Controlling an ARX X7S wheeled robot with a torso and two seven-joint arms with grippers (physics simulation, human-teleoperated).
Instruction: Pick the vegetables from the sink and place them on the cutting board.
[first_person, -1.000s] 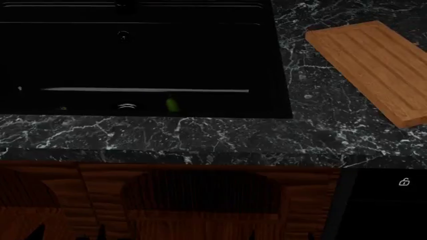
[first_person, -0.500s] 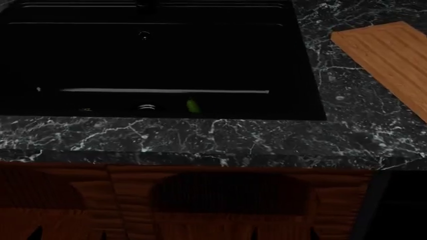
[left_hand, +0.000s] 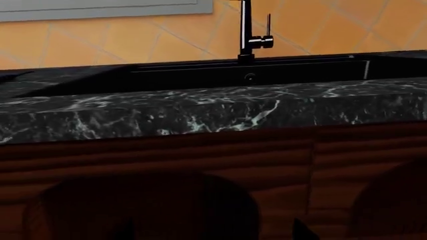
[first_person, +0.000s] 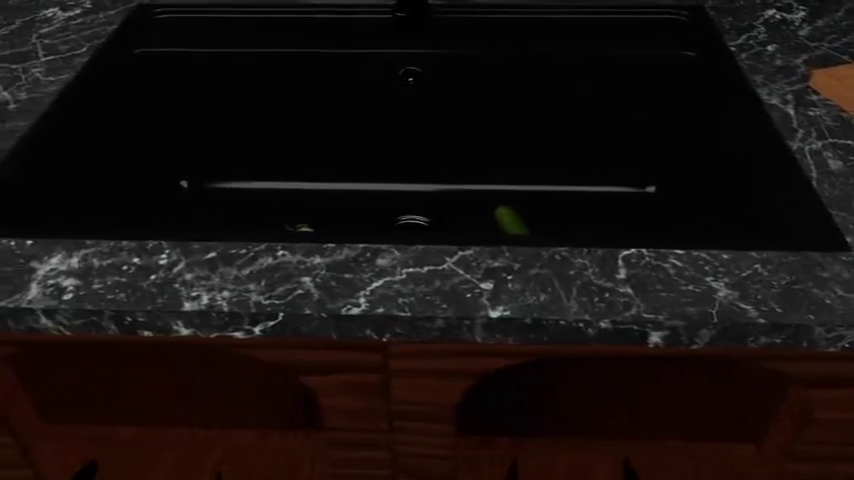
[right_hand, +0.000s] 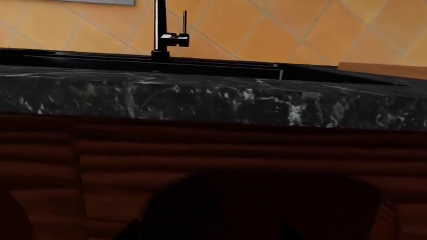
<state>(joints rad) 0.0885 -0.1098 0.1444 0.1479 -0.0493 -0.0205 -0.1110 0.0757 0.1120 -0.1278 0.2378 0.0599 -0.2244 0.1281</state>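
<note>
Where the sink's (first_person: 160, 120) black basin meets its near wall, a small bright green piece of vegetable (first_person: 510, 220) shows just beside the round metal drain (first_person: 414, 220), on the drain's right in the head view; so little of it is visible that I cannot tell whether it is the tomato or the cucumber, and a second, small pale piece shows in the dark basin, left of the drain. The sink fills most of the head view, sunk into the black white-veined marble worktop (first_person: 400, 280). The cutting board (first_person: 835, 85) appears only as a light-brown corner at the right edge of that view, lying on the worktop beyond the sink's right rim and well apart from the green piece. At the far rim stands the black faucet (left_hand: 248, 30), with orange tiled wall (left_hand: 133, 40) behind it. Below the worktop's front edge run the dark reddish wooden cabinet fronts (right_hand: 200, 150). The dark fingertips of both claws are in sight at the bottom edge, set wide apart, so both are open.
</note>
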